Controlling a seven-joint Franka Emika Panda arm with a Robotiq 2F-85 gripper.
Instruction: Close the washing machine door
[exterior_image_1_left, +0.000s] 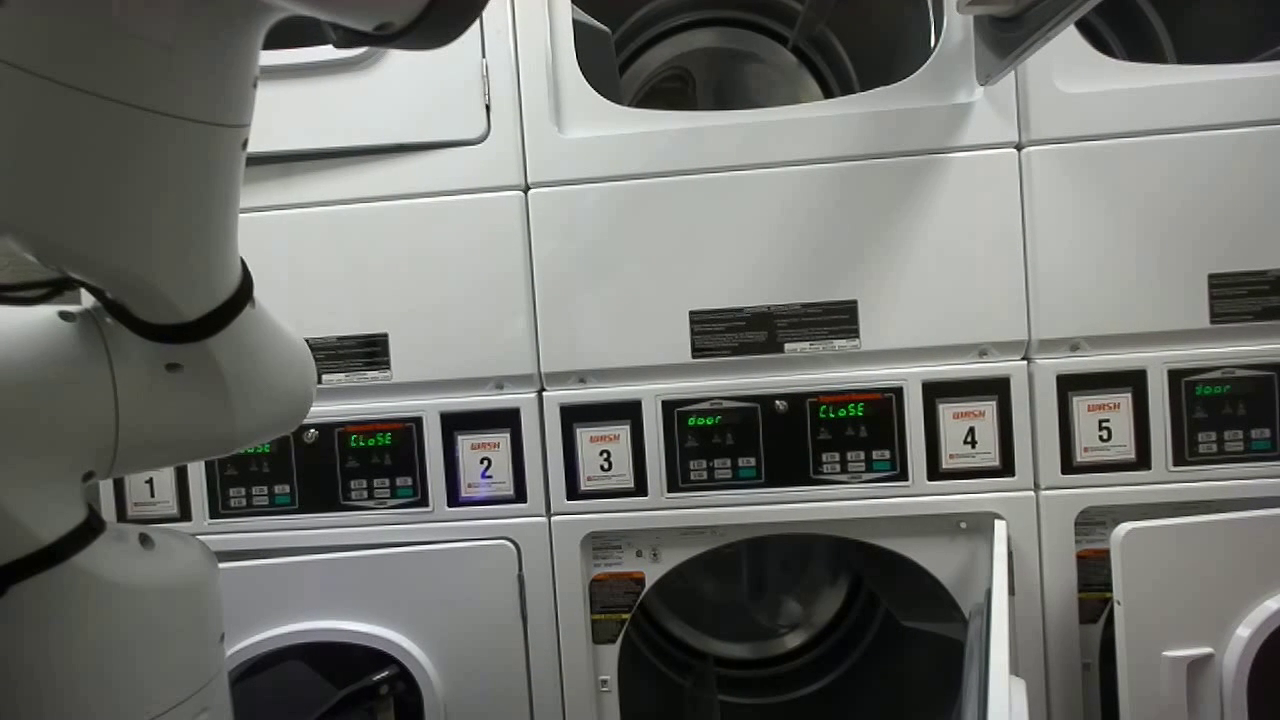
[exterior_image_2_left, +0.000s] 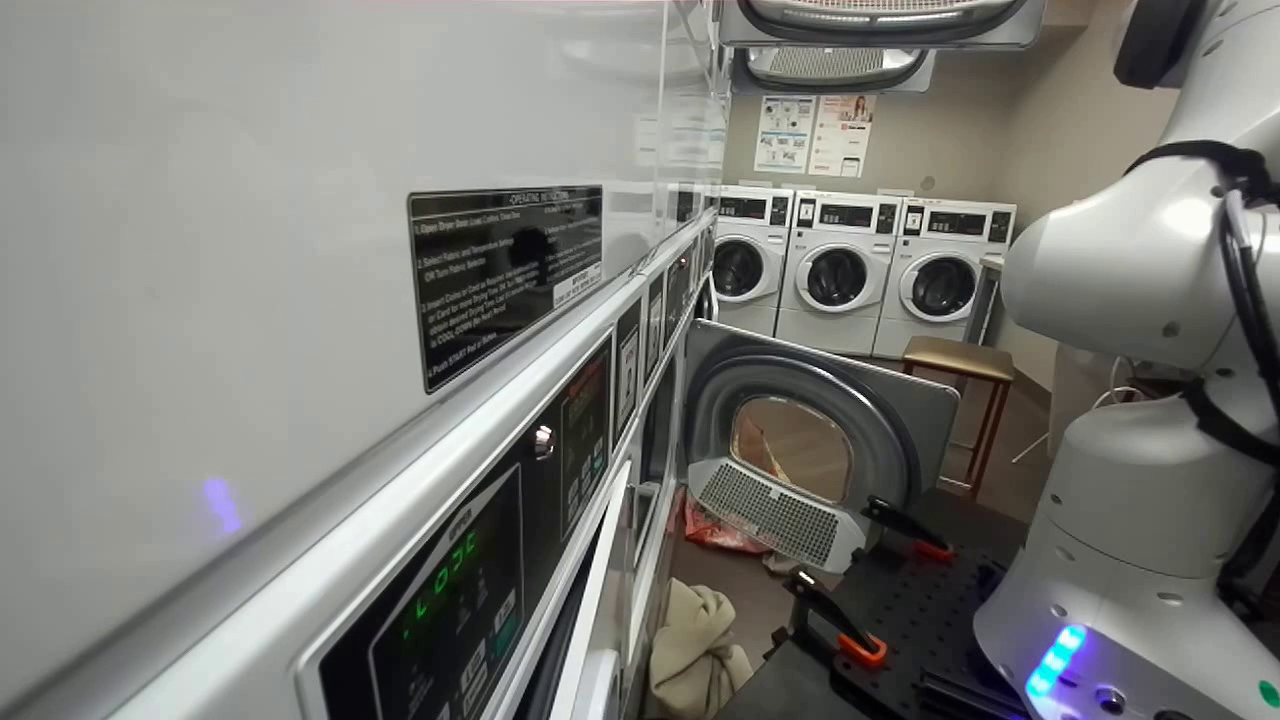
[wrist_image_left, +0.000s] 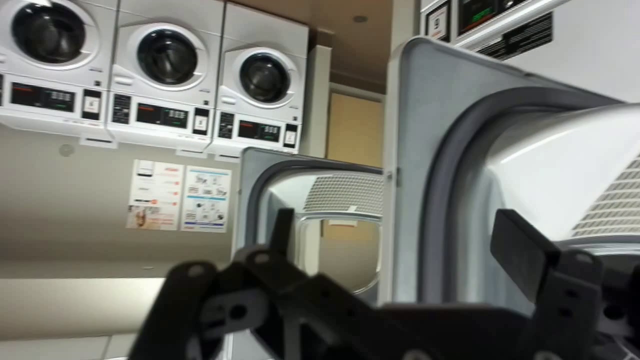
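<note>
The white washing machine (exterior_image_1_left: 620, 240) is the upper unit in the middle of an exterior view. It has a dark steel drum mouth (exterior_image_1_left: 720, 70) and a black label strip (exterior_image_1_left: 774, 328). Its door (exterior_image_1_left: 1022, 45) stands wide open at the right of the mouth, cut off by the frame top. The door (exterior_image_2_left: 1020, 25) also shows at the top of an exterior view. In the wrist view the door (wrist_image_left: 407, 150) shows its grey inner face. My gripper (wrist_image_left: 395, 220) is open and empty, with the door's edge between its fingers in the picture. Contact cannot be told. The exterior views hide the fingers.
A further open door (wrist_image_left: 255, 180) stands behind in the wrist view. A lower door (exterior_image_2_left: 900, 380) juts out from the row. The upper left door (exterior_image_1_left: 380, 110) looks shut or nearly so. A black base plate (exterior_image_2_left: 930, 610) with orange clamps and a stool (exterior_image_2_left: 960, 358) stand nearby.
</note>
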